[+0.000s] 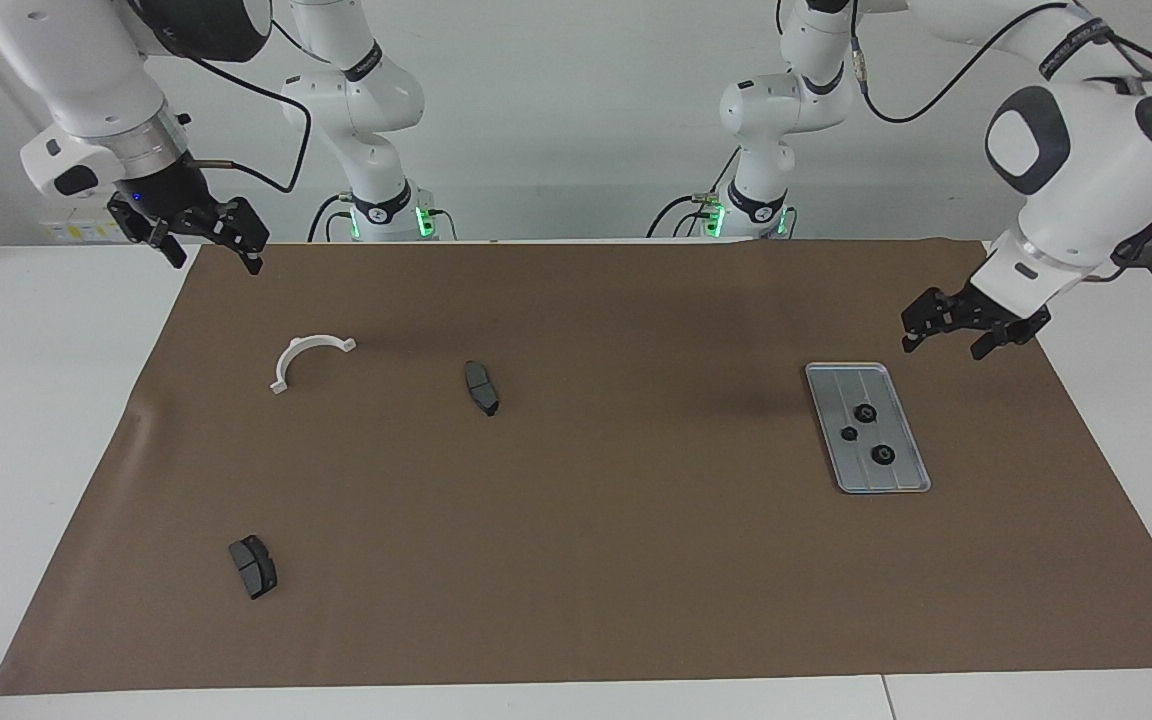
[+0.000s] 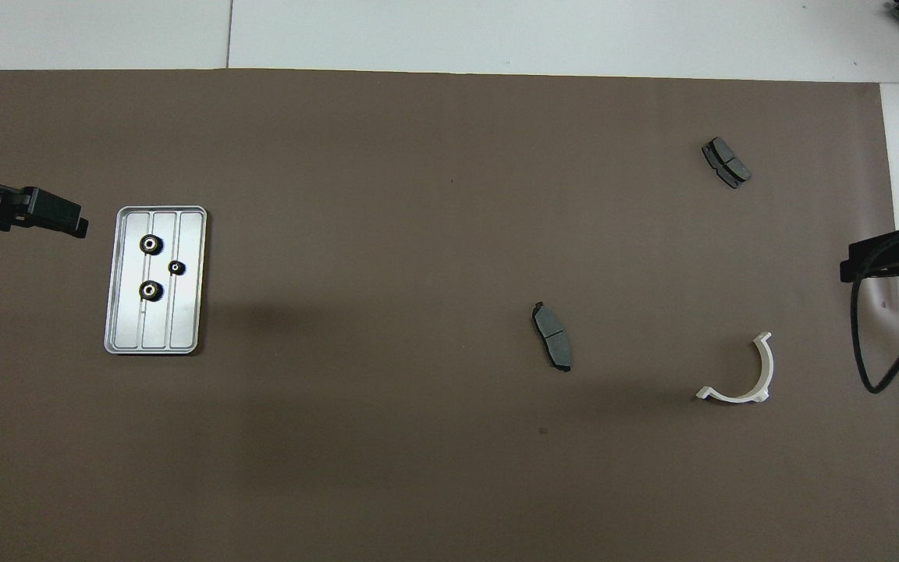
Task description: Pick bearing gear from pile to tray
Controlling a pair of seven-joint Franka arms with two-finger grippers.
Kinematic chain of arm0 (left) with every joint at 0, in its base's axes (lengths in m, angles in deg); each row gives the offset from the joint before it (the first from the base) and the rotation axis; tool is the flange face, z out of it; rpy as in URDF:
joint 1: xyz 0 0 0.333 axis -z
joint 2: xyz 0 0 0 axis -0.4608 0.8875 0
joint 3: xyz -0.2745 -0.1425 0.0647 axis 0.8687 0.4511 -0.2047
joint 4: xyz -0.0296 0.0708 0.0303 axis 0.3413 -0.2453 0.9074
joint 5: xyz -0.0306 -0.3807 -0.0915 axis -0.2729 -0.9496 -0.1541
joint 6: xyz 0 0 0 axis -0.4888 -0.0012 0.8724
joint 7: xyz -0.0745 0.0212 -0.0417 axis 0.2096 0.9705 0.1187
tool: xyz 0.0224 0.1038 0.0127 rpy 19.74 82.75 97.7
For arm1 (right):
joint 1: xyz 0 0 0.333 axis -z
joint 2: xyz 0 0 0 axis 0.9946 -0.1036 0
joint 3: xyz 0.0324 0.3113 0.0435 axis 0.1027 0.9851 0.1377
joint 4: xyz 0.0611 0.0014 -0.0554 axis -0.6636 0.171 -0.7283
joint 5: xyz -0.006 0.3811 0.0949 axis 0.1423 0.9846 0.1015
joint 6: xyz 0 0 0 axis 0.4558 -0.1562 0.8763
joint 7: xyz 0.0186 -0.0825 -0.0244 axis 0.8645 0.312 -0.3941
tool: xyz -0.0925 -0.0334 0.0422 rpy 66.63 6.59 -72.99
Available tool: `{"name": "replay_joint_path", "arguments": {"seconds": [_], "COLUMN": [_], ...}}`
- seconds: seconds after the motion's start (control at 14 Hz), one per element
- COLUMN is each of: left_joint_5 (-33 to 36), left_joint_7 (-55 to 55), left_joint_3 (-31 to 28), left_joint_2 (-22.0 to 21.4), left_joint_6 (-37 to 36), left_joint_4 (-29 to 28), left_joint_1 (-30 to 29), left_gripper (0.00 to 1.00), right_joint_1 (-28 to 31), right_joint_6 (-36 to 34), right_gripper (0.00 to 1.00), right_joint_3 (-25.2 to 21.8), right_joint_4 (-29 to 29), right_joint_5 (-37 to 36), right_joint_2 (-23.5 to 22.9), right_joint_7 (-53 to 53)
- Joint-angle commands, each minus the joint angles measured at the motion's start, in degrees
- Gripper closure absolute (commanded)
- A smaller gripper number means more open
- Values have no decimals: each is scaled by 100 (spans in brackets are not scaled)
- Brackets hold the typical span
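On the tray (image 1: 898, 478), toward the left arm's end of the table, lie three small black round gears (image 1: 865, 413): two larger ones along one lengthwise ridge and a smaller one (image 1: 848, 434) between them, set slightly to the side. None touches another, and all three rest flat inside the tray's low rim. The tray itself sits on the brown mat (image 1: 596, 560) with its long side running away from the robots.

Up in the air beside the tray, over the mat at the tray's corner farther from the robots, hangs the left gripper (image 1: 956, 335); its jaws stand spread wide and hold nothing.

Well apart from the tray, toward the right arm's end, lie the other parts of the pile: a dark grey brake pad (image 1: 481, 387) nearest the tray, a white half-ring bracket (image 1: 308, 357) past it, and a second brake pad (image 1: 253, 566), farther from the robots than the tray.

The right gripper (image 1: 208, 243) waits high over the mat's right side, about midway along it, jaws wide apart and empty.
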Motion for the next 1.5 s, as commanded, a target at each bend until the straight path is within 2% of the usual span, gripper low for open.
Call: {"name": "replay_joint_path", "arguments": {"seconds": [0.0, 0.14, 0.5, 0.79, 1.14, 1.43], "left_joint_5": [-12, -12, -12, -12, -12, -3], "left_joint_7": [-101, -110, -163, -1058, -859, -699], "left_joint_3": [17, 43, 43, 43, -27, -36], "left_joint_2": [-573, -838, -997, -1023, -1006, -1006], "left_joint_6": [-583, -883, -884, -831, -436, -480], "left_joint_4": [-64, -82, -318, -345, -363, -363], "left_joint_1": [24, 94, 533, 1078, 694, 517], "left_gripper": [0, 0, 0, 0, 0, 0], "right_joint_1": [84, 84, 84, 84, 84, 84], "right_joint_6": [-45, -45, -54, -45, -54, -54], "right_gripper": [0, 0, 0, 0, 0, 0], "right_joint_3": [59, 68, 68, 59, 68, 68], "right_joint_4": [-15, -15, -15, -15, -15, -15], "right_joint_5": [137, 137, 137, 137, 137, 137], "right_joint_2": [10, 10, 10, 10, 10, 10], "right_joint_7": [-13, -13, -13, -13, -13, -13]}}
